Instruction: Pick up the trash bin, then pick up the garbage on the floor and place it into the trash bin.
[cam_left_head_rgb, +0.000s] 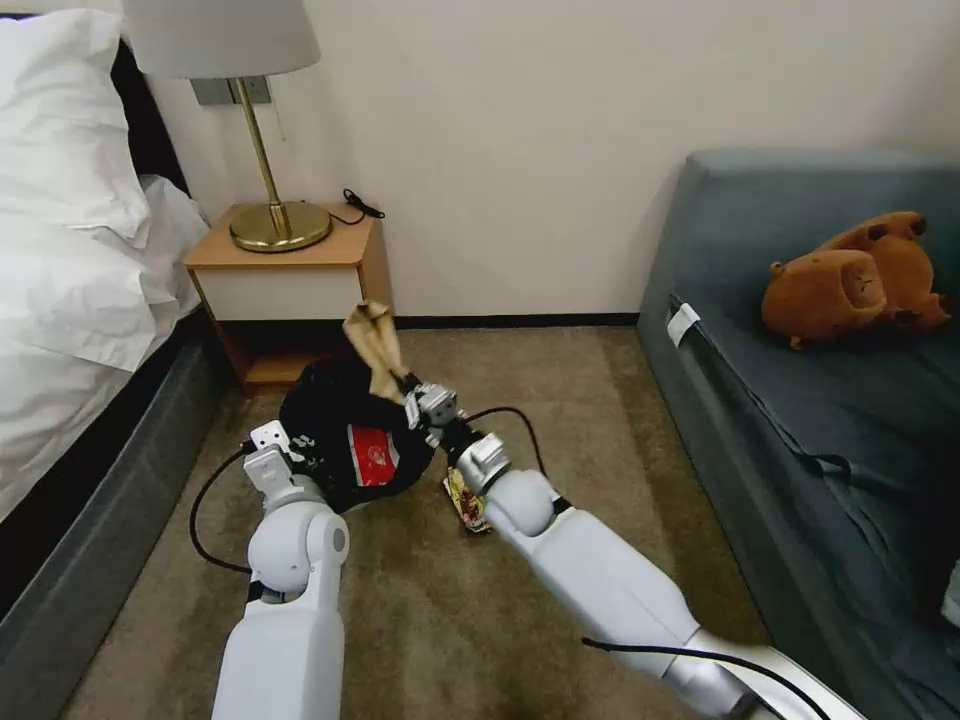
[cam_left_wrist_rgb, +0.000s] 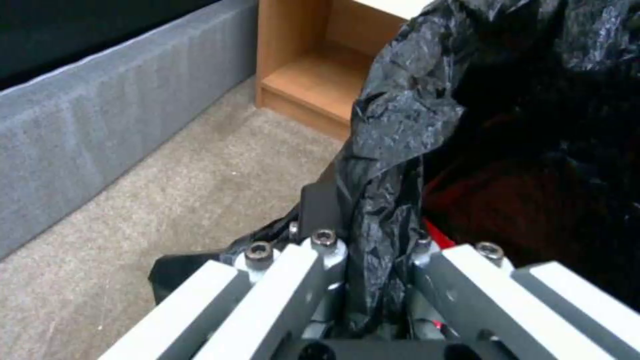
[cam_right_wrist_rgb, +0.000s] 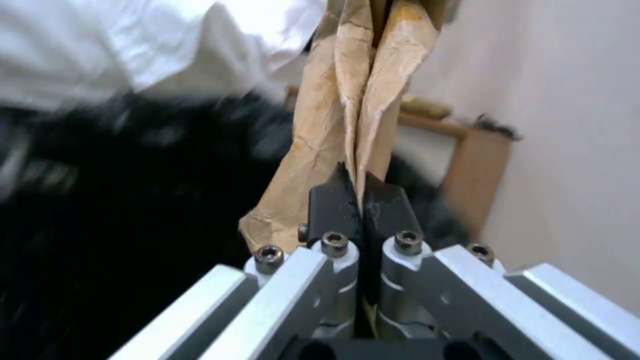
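Paper (cam_left_head_rgb: 372, 340), tan and crumpled, sticks up from the right gripper (cam_left_head_rgb: 412, 392), pinched tight between its closed fingers (cam_right_wrist_rgb: 333, 205) just above the bin (cam_left_head_rgb: 345, 440). The left gripper (cam_left_head_rgb: 290, 450) is clamped on the bin's black bag (cam_left_wrist_rgb: 393, 165) at the rim, holding the bin above the carpet (cam_left_head_rgb: 420, 610) by the nightstand (cam_left_head_rgb: 285, 275). A red packet (cam_left_head_rgb: 372, 455) lies inside; a wrapper (cam_left_head_rgb: 466, 500) lies on the carpet under the right arm.

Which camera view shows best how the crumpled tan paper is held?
The right wrist view: the right gripper is shut on the crumpled tan paper, seen close up. The head view shows the paper small, sticking up above the trash bin. The left wrist view shows the bin's black bag, not the paper.
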